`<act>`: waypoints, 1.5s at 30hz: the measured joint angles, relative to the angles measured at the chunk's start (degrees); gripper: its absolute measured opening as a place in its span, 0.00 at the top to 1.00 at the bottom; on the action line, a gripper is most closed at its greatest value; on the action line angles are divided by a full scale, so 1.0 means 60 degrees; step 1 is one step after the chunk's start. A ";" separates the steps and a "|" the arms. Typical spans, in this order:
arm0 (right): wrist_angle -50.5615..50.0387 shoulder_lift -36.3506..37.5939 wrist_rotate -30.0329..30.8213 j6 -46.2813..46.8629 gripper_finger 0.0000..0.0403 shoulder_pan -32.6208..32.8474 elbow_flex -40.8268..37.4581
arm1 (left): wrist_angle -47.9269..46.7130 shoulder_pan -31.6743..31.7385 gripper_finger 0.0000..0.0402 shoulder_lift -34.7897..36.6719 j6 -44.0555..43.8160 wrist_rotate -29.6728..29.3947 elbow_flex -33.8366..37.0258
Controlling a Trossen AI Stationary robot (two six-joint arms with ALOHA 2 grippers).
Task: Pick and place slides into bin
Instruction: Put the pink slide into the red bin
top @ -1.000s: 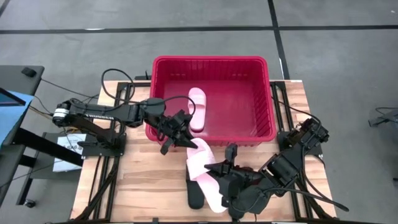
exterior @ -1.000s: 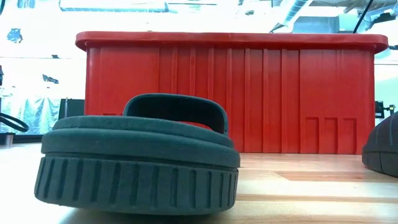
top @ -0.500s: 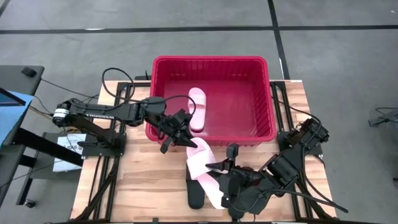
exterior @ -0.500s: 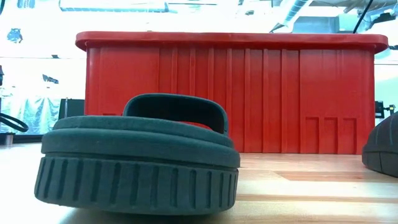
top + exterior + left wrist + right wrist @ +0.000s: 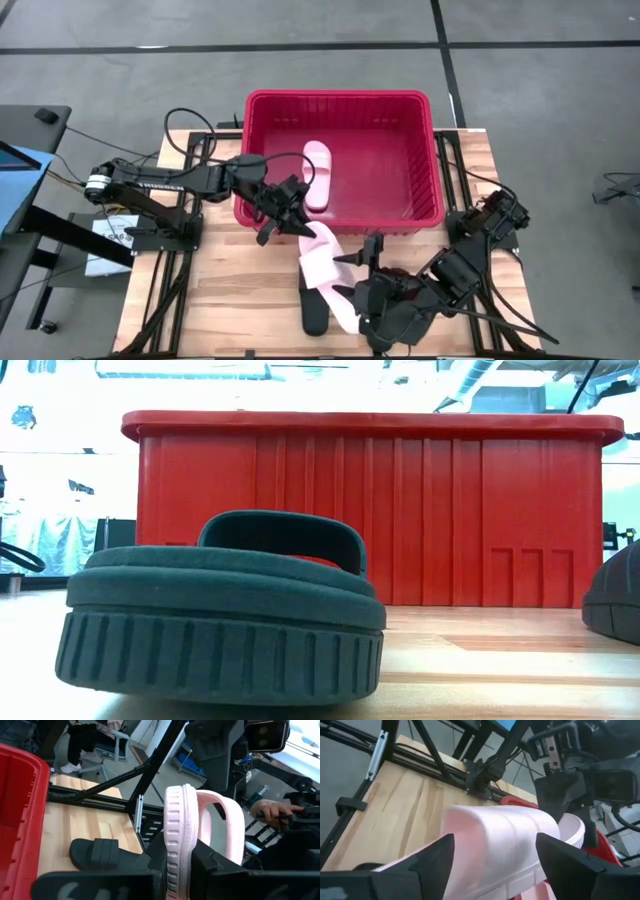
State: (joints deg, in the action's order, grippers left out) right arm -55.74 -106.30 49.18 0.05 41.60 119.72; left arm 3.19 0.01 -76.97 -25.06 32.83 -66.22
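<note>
Black slide (image 5: pixel 222 615) before red bin (image 5: pixel 372 510)

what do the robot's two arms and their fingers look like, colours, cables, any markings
Both arms are dark, near-black jointed links. The left arm carries pale lettering along one link, a silver-white band near its base, and loose black cables looping above it. The right arm looks bulkier, with black cables trailing off it. The fingers are flat, matte dark blades with angular edges.

Our left arm reaches across, its claw (image 5: pixel 291 212) clamped on a pink slide (image 5: pixel 322 262). Our right arm folds low, its claw (image 5: pixel 358 283) spread wide around the strap.
</note>
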 joint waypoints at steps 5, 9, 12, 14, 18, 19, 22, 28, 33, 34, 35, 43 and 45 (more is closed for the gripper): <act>-0.0391 0.0165 0.0064 0.0004 0.31 0.0309 0.0065 | -0.0367 0.0229 0.94 0.0025 0.0124 0.0154 0.0000; -0.0822 0.0347 0.0069 0.0007 0.31 0.0530 0.0239 | -0.1004 0.0611 0.94 0.0202 0.0308 0.0149 0.0000; -0.1269 0.0536 0.0072 0.0114 0.31 0.0709 0.0262 | -0.2085 0.1046 0.94 0.0427 0.0774 0.0046 -0.0297; -0.1523 0.0691 0.0068 0.0370 0.31 0.0779 0.0266 | -0.3514 0.1348 0.94 0.0492 0.1445 -0.0144 -0.0899; -0.2219 0.1020 0.0104 0.1331 0.31 0.0779 0.0266 | -0.6381 0.1963 0.94 0.0456 0.3197 -0.0900 -0.2646; -0.2448 0.1102 0.0107 0.1652 0.31 0.0735 0.0266 | -0.6924 0.2118 0.94 0.0408 0.3608 -0.1102 -0.3113; -0.3241 0.1334 0.0111 0.2535 0.31 0.0557 0.0270 | -0.8317 0.2710 0.94 0.0200 0.4640 -0.1363 -0.4389; -0.5288 0.1648 0.0292 0.3941 0.31 0.0029 0.0270 | -1.0584 0.4126 0.94 -0.0622 0.5949 -0.1275 -0.6810; -0.5753 0.1904 0.0393 0.3687 0.31 -0.0572 0.0124 | -1.2838 0.5093 0.94 -0.1982 0.7056 -0.1204 -0.8830; -0.5706 0.1969 0.0432 0.3513 0.31 -0.0704 0.0131 | -1.3253 0.5275 0.94 -0.2293 0.7216 -0.1143 -0.9227; -0.5725 0.2025 0.0513 0.3334 0.31 -0.0867 0.0134 | -1.3675 0.5451 0.94 -0.2642 0.7388 -0.1076 -0.9665; -0.5713 0.2582 0.0597 0.1952 0.31 -0.2095 0.0138 | -1.4691 0.6676 0.94 -0.4436 0.8057 -0.1030 -1.1454; -0.5715 0.2732 0.0596 0.1684 0.31 -0.2392 0.0138 | -1.5116 0.7046 0.94 -0.4488 0.8243 -0.1401 -1.1491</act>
State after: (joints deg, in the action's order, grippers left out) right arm -90.03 -89.90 52.75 10.16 27.25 120.55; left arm -87.50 42.29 -103.90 24.40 24.43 -135.16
